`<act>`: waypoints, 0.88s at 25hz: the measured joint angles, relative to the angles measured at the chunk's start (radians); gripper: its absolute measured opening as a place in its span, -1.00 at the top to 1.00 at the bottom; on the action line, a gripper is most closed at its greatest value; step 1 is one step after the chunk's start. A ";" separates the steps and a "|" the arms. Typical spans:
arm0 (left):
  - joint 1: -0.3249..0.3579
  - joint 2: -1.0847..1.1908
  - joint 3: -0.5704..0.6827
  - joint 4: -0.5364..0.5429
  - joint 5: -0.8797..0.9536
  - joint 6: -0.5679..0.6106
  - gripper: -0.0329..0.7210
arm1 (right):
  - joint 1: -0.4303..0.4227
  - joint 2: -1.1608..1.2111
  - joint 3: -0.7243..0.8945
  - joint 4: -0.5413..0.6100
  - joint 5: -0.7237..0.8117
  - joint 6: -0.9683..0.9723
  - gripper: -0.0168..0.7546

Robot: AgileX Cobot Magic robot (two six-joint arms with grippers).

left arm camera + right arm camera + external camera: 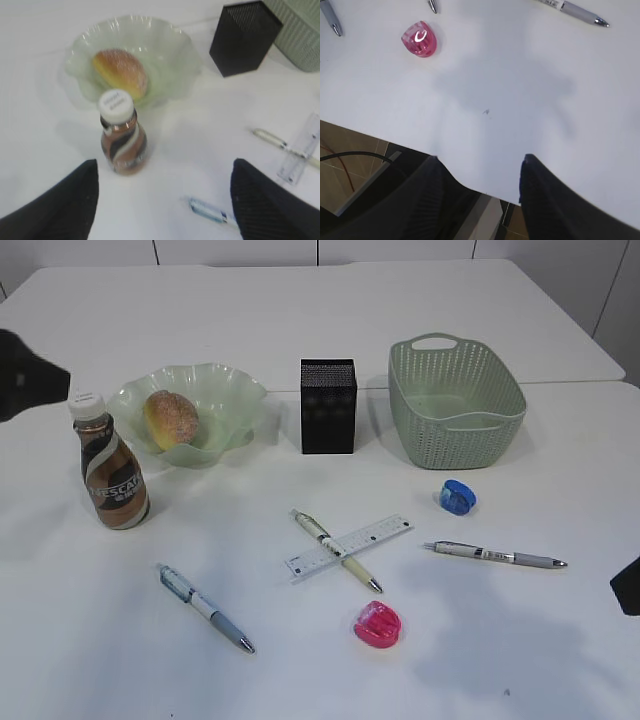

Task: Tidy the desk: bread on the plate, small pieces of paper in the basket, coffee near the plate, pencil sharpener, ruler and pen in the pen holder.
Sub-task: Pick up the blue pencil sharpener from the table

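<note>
The bread (170, 420) lies in the pale green plate (232, 383). The coffee (113, 470) stands upright just left of the plate. My left gripper (162, 200) hovers open above the desk, near the coffee (122, 132), holding nothing. The black pen holder (328, 406) and the basket (455, 426) stand at the back. The ruler (350, 547) lies under a pen (335, 551). Two more pens (205, 607) (495, 555), a blue pencil sharpener (458, 497) and a pink one (378, 624) lie loose. My right gripper (480, 158) is open and empty over the desk's front edge. The small pieces of paper are out of view.
The desk's near edge (395, 142) runs below my right gripper, with floor and a cable beyond it. A second white table (300, 310) adjoins at the back. My arms show as dark shapes at the left edge (25, 375) and right edge (628, 585).
</note>
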 joint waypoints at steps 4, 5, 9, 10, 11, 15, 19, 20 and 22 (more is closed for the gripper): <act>0.000 -0.065 0.000 -0.063 0.230 0.000 -0.59 | 0.000 0.000 0.000 0.000 -0.020 -0.009 -0.10; 0.000 -0.079 0.000 -0.079 0.283 0.000 -0.58 | 0.000 0.000 0.000 0.000 -0.027 -0.011 -0.10; 0.000 -0.138 0.000 -0.111 0.447 0.000 -0.48 | 0.000 0.000 0.000 0.000 -0.038 -0.017 -0.10; 0.000 -0.150 0.000 -0.116 0.486 0.000 -0.46 | 0.000 0.000 0.000 0.000 -0.038 -0.019 -0.10; 0.000 -0.163 0.000 -0.118 0.524 0.000 -0.45 | 0.000 0.000 0.000 0.000 -0.038 -0.019 -0.10; -0.014 -0.203 0.000 -0.124 0.634 0.000 -0.44 | 0.000 0.000 0.000 -0.013 -0.058 -0.055 -0.10; -0.067 -0.228 0.000 -0.148 0.680 0.000 -0.40 | 0.000 0.000 0.000 -0.074 -0.124 -0.071 -0.10; -0.074 -0.228 0.000 -0.153 0.689 0.000 -0.38 | 0.000 0.000 0.000 -0.074 -0.124 -0.071 -0.10; -0.082 -0.228 0.000 -0.160 0.700 0.000 -0.36 | 0.000 0.027 -0.005 -0.106 -0.151 -0.075 -0.10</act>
